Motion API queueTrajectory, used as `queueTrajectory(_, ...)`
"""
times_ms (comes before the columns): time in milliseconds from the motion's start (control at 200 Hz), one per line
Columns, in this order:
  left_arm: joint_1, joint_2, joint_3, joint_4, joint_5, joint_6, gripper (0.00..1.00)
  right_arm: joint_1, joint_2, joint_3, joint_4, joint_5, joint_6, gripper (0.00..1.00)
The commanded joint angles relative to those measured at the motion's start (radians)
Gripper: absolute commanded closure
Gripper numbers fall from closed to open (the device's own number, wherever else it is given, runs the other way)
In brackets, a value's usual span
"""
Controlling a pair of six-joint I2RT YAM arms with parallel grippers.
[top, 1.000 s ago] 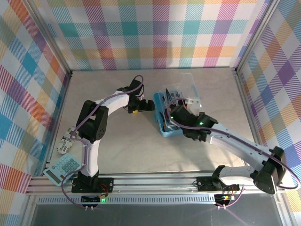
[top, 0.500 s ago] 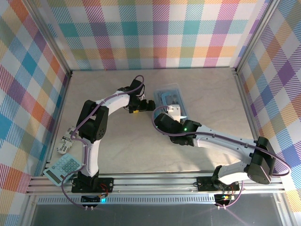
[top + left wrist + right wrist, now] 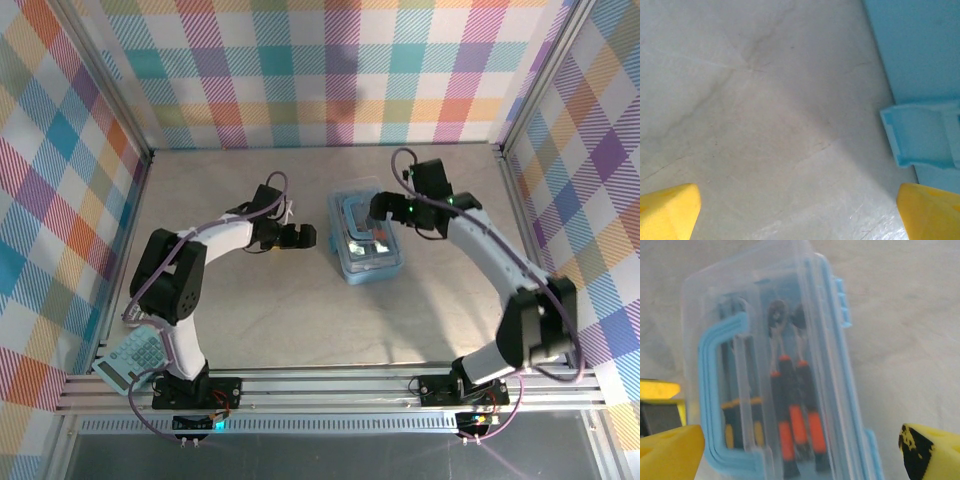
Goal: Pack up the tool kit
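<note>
The tool kit (image 3: 367, 252) lies closed near the middle of the table (image 3: 250, 320), orange-handled screwdrivers (image 3: 799, 426) inside. The left gripper (image 3: 298, 237) stands wide at its 9 o'clock. The right gripper (image 3: 378, 210) hovers wide over its 12 o'clock end.

The closed tool case (image 3: 370, 265) sits mid-table and is the main block. Its left flank is crowded: the left gripper (image 3: 298, 237), jaws wide, stands just beside it with only a narrow strip of bare table (image 3: 300, 320) between them. The left arm (image 3: 215, 235) trails off leftward behind it. Over the case's far end hangs the right gripper (image 3: 380, 215), fingers spread, and the right arm (image 3: 490, 250) sweeps across the right side of the table toward the near edge. The table near of the case lies open, as does the far strip before the plaid walls (image 3: 330, 80). A calculator (image 3: 133, 362) takes the near-left corner.
</note>
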Motion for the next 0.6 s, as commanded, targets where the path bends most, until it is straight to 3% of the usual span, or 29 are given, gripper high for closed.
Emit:
queueTrajectory(0,-0.055,-0.08,-0.082,0.177,-0.044,0.163,0.0,-0.026,0.125,0.088,0.009,-0.26,-0.12,0.01)
queueTrajectory(225,-0.146,-0.112,-0.222,0.344,-0.141,0.393,0.0,-0.044,0.295,0.2,-0.015,-0.294,-0.141,0.01)
queueTrajectory(595,-0.199,0.029,-0.194,0.449,-0.265,0.426,0.0,-0.045,0.324,0.216,-0.024,-0.308,-0.151,0.01)
